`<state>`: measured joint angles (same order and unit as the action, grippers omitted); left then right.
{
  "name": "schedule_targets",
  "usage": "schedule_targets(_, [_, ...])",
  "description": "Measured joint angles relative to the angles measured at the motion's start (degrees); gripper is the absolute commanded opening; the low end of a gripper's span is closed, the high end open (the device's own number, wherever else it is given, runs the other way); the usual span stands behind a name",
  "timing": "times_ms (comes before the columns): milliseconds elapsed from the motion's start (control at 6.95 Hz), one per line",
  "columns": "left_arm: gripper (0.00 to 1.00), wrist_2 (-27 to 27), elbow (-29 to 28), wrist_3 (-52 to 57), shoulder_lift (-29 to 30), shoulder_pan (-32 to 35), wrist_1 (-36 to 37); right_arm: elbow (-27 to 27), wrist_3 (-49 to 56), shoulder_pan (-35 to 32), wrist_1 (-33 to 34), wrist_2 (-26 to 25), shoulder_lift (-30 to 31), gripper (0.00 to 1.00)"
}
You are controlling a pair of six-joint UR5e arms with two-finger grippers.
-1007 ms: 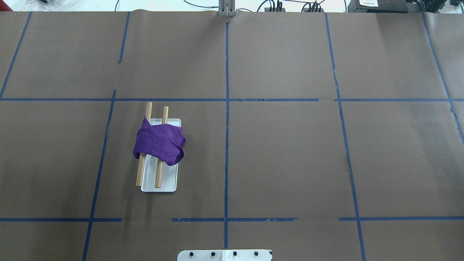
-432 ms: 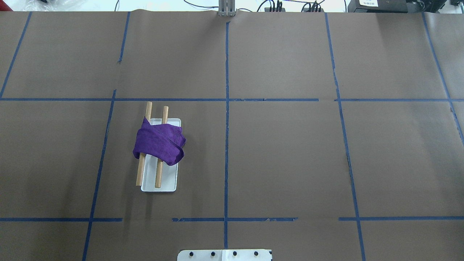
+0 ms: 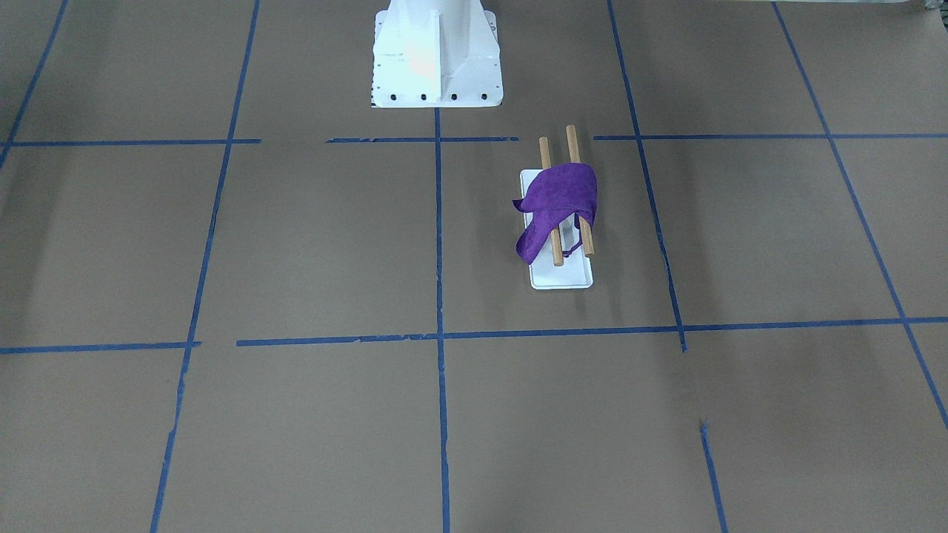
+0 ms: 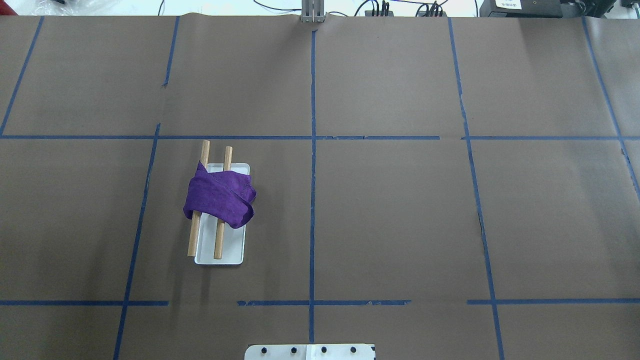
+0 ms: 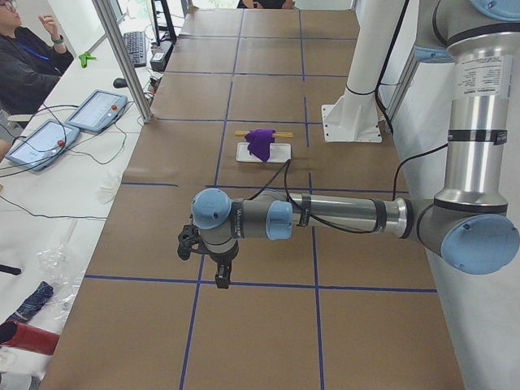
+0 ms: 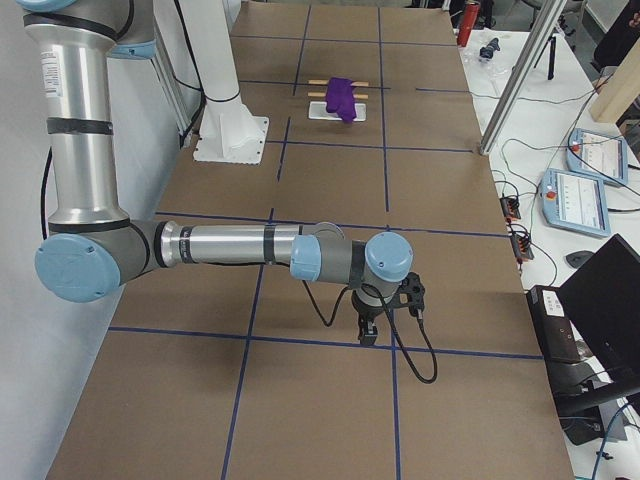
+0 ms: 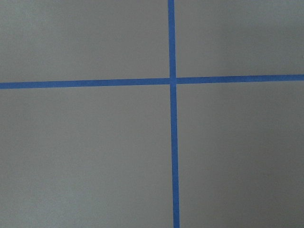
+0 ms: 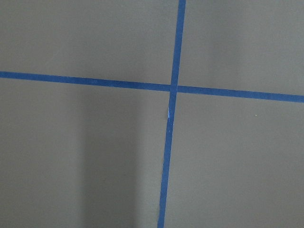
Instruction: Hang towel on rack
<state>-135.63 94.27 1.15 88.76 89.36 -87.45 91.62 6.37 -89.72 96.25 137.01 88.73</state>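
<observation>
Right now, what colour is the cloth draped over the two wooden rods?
Purple; the crumpled cloth towel shows best in the overhead exterior view.

The rack (image 4: 220, 254) stands on the surface (image 4: 400, 215) in the robot's left half, near the middle line and well ahead of the pedestal (image 3: 435, 52). Its two rods (image 4: 218, 240) run side by side, pointing away from the robot. The towel (image 4: 220, 197) lies across the middle of both rods, one fold hanging off the side nearer the middle line. The left hand (image 5: 221, 275) hangs over the surface's left end and the right hand (image 6: 368, 332) over its right end, both well apart from the rack.
</observation>
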Motion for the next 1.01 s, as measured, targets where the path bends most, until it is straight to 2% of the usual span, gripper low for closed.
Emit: schedule_targets(1007, [1.0, 0.1, 0.1, 0.0, 0.0, 0.0, -0.1, 0.1, -0.1, -1.6, 0.1, 0.3, 0.3, 1.0])
